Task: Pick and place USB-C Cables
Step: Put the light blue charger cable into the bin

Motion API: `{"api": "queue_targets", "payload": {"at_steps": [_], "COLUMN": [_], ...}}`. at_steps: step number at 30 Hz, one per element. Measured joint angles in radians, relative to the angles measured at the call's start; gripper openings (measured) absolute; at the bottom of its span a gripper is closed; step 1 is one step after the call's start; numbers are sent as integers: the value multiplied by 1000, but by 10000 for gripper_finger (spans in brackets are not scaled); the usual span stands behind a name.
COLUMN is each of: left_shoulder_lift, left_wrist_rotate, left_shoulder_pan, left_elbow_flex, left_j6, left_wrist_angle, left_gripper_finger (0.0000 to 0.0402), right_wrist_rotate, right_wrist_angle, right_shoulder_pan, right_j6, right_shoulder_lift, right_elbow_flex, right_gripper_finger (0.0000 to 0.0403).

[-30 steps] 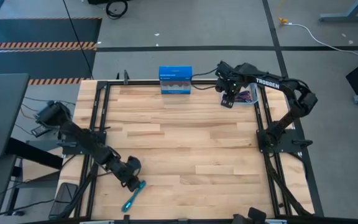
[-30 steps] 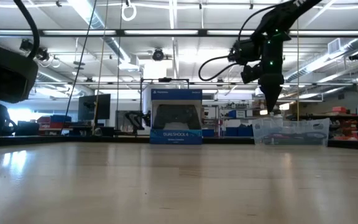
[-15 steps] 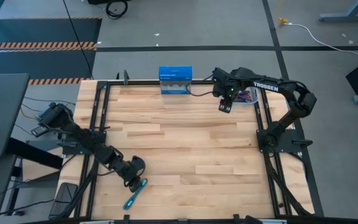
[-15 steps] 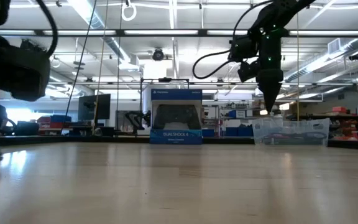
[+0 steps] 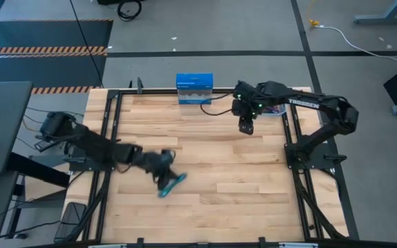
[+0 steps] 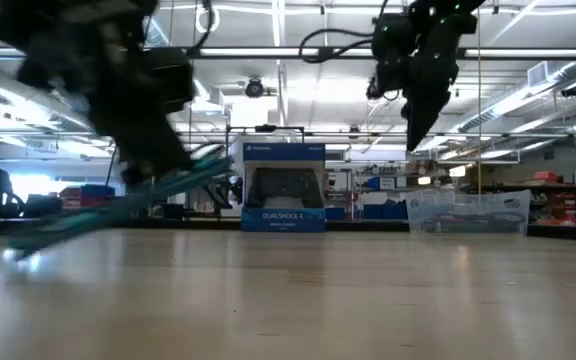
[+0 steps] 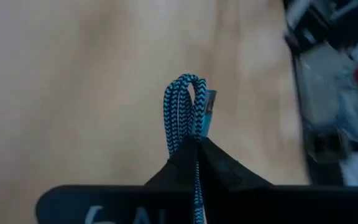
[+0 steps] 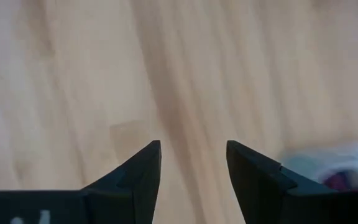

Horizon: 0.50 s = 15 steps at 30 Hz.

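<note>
1. High view gives you the layout: your left hand (image 5: 165, 178) is out over the middle-left of the tabletop (image 5: 205, 151), carrying the teal cable (image 5: 173, 184), which trails from the fingers toward the front edge.
2. Your left wrist view confirms the grip: both fingers are pinched together on the teal cable (image 7: 188, 118), with its folded loop and one plug end poking out past the tips. Holding it mid-bundle looks sensible, since the coils stay together instead of unravelling.
3. From the low view, the teal cable (image 6: 118, 205) hangs slanted above the wood and is not resting on it, so judge this as the carry stage, not the release.
4. Your right hand (image 5: 245, 127) hovers over the back-right part of the tabletop, just beside the clear tray (image 5: 276, 107) at the rear right corner. Its fingers (image 8: 143, 171) stand spread apart with nothing between them.
5. Inside that tray you can make out something purple; the other cables cannot be told apart from here.
6. The blue box (image 5: 194, 89) sits at the back edge, well apart from both hands, so it should not obstruct your carry.
7. Watch the dangling end: it could snag or drag if you lower too early.
</note>
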State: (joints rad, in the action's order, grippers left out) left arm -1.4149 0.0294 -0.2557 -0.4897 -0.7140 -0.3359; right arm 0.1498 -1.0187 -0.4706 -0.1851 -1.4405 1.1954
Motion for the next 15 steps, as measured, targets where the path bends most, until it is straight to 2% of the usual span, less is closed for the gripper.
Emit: {"api": "queue_targets", "payload": {"at_steps": [3,6,9,15], "left_shoulder_lift": [15,16,14,14], "left_wrist_rotate": [18,24,26,25], "left_shoulder_pan": [121,209,259,309], "left_elbow_flex": [-38,-116,-201,-372], "left_j6": [167,331,475,663], "left_wrist_angle": [-7,-36,-65,-73], "left_gripper_finger": [7,6,6,5], "right_wrist_rotate": [-21,38,93,98], "right_wrist_angle": [8,65,146,318], "right_shoulder_pan": [-5,4,40,132], "right_j6": [4,30,59,53], "right_shoulder_lift": [58,104,120,116], "right_elbow_flex": [0,0,0,0], "right_gripper_finger": [185,183,183,182]}}
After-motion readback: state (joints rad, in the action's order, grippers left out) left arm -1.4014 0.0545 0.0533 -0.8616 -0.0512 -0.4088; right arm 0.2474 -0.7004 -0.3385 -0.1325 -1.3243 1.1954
